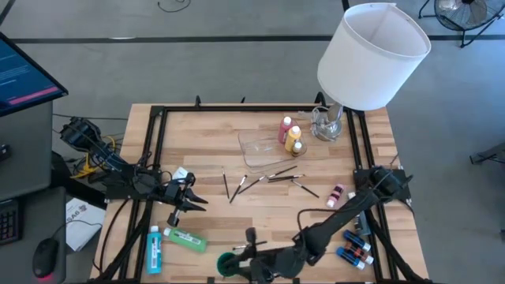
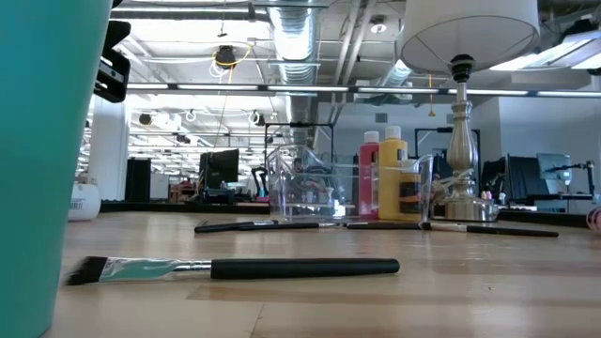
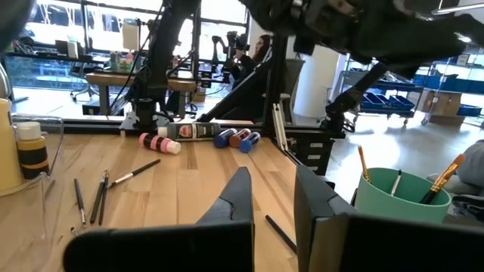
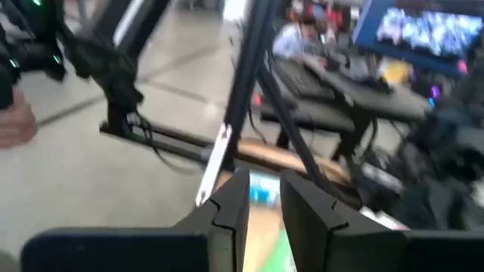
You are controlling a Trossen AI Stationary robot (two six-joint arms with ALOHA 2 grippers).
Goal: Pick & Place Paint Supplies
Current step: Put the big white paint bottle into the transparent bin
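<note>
- Large bottles, count: four are being counted. The red bottle (image 1: 285, 130) and yellow bottle (image 1: 293, 140) are standing upright, touching each other, at the right end of the clear tray (image 1: 256, 150); whether they are inside it or just beside it cannot be told. The blue bottle (image 1: 154, 248) and green bottle (image 1: 186, 240) are lying on their sides near the front left corner.
- Pink bottle (image 1: 337, 195): one, lying on its side towards the right edge.
- Tiny bottles (image 1: 355, 244): a cluster is lying by the front right edge. About four are being made out, and the exact count is uncertain.
- Loose brushes (image 1: 264, 180): at least six are lying scattered mid-table, in front of the tray; one flat-headed brush (image 2: 244, 269) is lying nearest the low camera.
- Brushes in cup: three are being seen standing in the green cup (image 1: 231, 266) at the front edge.
- Writing: a dark band is showing on the yellow bottle and a white label on one tiny bottle (image 3: 193, 131); no text is being read on either.
- Left gripper (image 1: 189, 201): it is being held pressed together, nothing between the fingers, above the wood left of the brushes.
- Right gripper (image 1: 246, 256): it is being held high at the front edge, next to the cup. It is slightly open.
- Lamp (image 1: 371, 55): one, white-shaded, is standing at the far right corner.
</note>
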